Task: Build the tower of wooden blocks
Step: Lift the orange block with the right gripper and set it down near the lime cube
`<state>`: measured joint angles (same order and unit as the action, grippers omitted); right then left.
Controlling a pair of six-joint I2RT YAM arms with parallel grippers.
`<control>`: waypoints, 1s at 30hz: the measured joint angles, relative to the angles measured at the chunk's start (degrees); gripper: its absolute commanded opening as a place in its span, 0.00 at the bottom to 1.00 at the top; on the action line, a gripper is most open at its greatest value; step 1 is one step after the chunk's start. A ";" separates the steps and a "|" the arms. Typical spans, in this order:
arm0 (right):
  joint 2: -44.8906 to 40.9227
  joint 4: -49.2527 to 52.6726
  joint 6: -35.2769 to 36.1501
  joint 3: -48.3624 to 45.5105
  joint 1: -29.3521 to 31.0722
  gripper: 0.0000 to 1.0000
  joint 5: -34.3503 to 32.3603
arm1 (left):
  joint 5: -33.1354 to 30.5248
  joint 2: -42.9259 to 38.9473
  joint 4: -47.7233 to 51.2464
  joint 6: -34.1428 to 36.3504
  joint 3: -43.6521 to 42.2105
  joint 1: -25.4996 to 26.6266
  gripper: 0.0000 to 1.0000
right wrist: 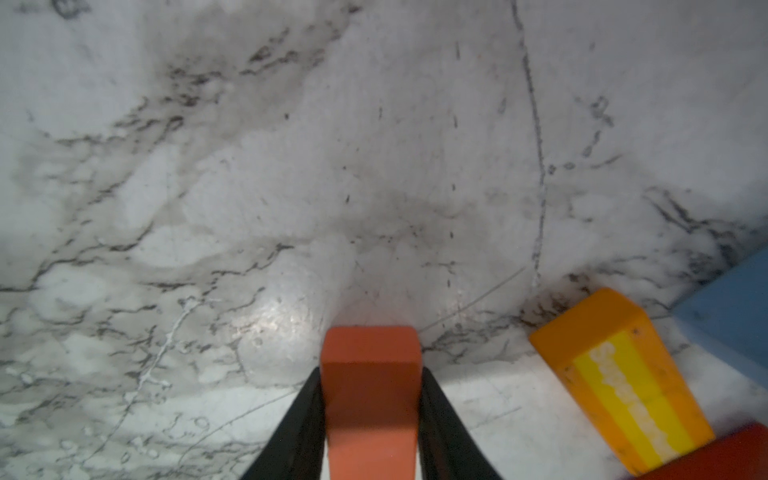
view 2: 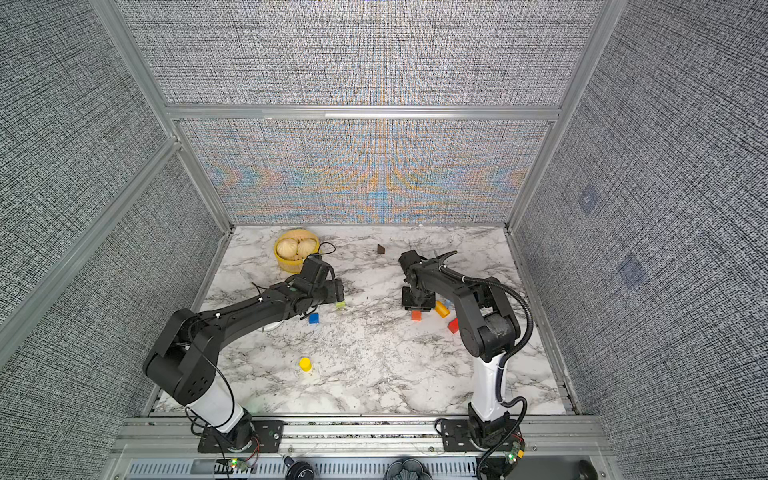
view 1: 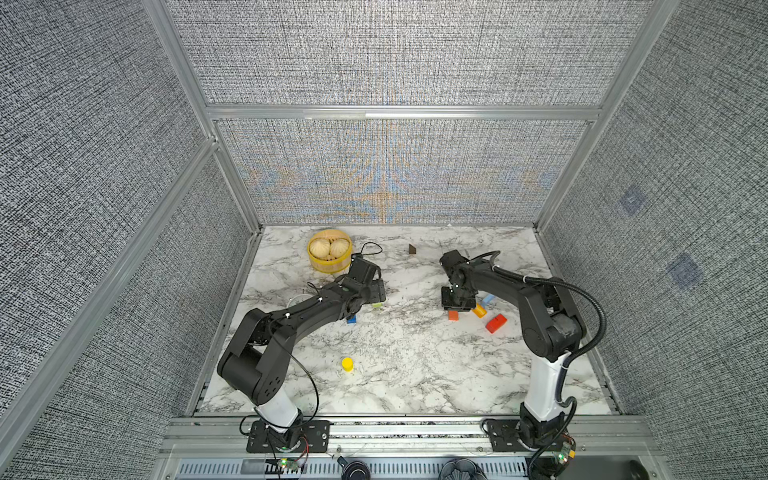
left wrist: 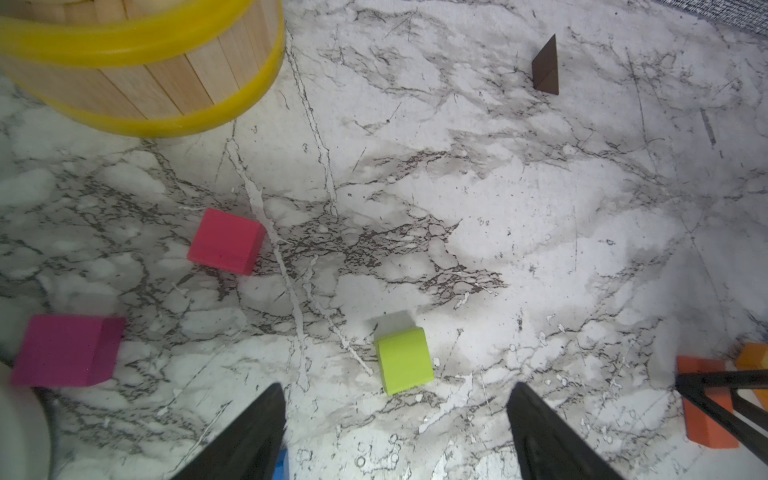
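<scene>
On the marble tabletop (view 1: 415,374), right jaws clamp a round-edged orange block (right wrist: 370,374); left jaws stand apart.

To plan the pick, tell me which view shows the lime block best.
The left wrist view: the lime block shows large, sharp and unobstructed. In both top views it is tiny, at the left arm's tip. The right wrist view does not show it.

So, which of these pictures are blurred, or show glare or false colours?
Both top views: rainbow moiré on the back wall. Right wrist view: soft overall, orange block blurred, a glare patch on the table. Left wrist view: mostly sharp.
</scene>
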<state>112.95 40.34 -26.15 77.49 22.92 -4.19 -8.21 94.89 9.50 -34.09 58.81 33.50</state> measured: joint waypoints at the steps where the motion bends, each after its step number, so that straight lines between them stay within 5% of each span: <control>1: 0.00 -0.09 0.00 0.00 -0.02 0.30 0.13 | 0.24 -0.17 0.00 0.00 0.00 0.00 0.85; 8: -0.15 -0.76 -0.20 -0.13 -0.39 0.17 1.31 | 0.92 -1.42 0.02 -0.02 -0.02 0.00 0.84; 17: -4.39 -3.96 -0.22 -1.86 -1.66 0.15 4.96 | 5.35 -6.01 -3.45 -0.37 -4.79 0.00 0.66; 22: -7.10 -9.38 -1.22 -3.26 -2.89 0.14 12.24 | 9.97 -8.26 -8.94 0.07 -8.13 0.00 0.53; 30: -5.88 -16.13 -3.63 -0.07 -3.15 0.13 23.69 | 17.73 -8.70 -17.57 2.29 -10.62 -0.07 0.57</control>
<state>107.07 24.21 -29.78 77.43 19.77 19.51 9.52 86.19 -8.08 -31.79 48.18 33.43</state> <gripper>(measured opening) 0.283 0.538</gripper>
